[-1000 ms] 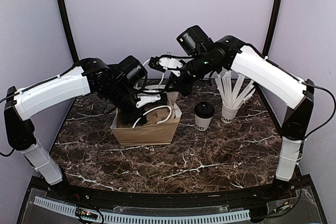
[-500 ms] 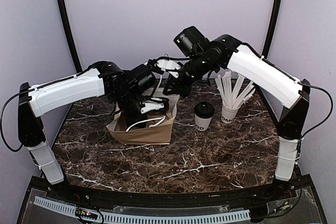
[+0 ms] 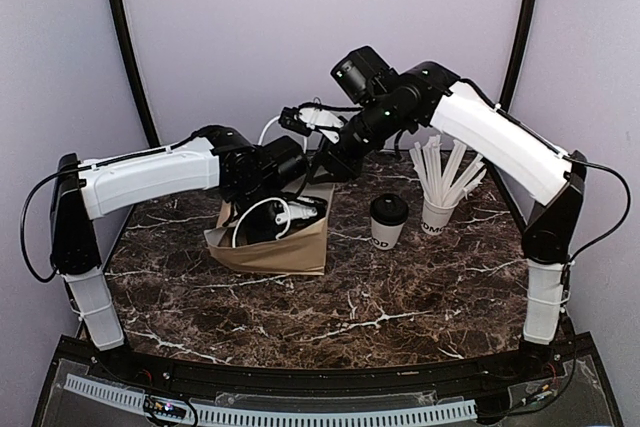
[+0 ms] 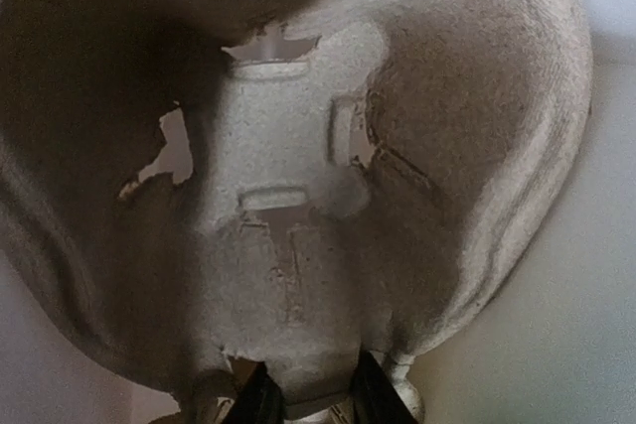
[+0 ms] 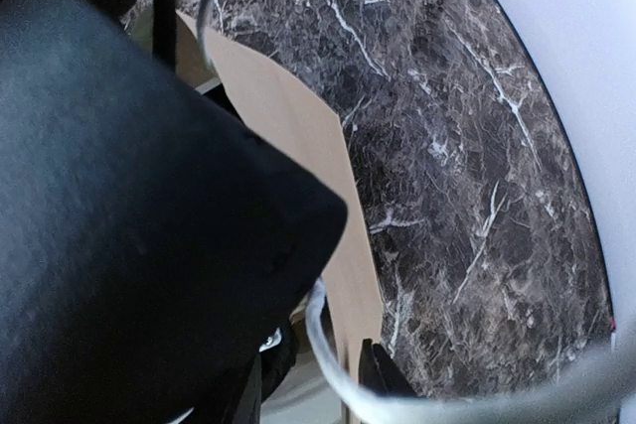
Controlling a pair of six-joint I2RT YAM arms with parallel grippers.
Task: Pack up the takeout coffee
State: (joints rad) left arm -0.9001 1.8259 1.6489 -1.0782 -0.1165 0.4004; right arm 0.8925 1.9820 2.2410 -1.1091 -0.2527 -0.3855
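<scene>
Two black fingers [image 4: 370,396] of the left gripper [image 4: 316,396] pinch a moulded pulp tray [image 4: 298,245] inside the brown paper bag [image 3: 280,252]. The right gripper [image 5: 313,384] sits at the bag's rim, and I cannot tell its grip. The takeout coffee [image 3: 388,222] stands upright on the marble table [image 3: 400,297], just right of the bag.

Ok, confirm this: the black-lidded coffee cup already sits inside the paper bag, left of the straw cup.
Wrong: the top external view shows the coffee cup standing on the table outside the paper bag, left of the straw cup.
</scene>
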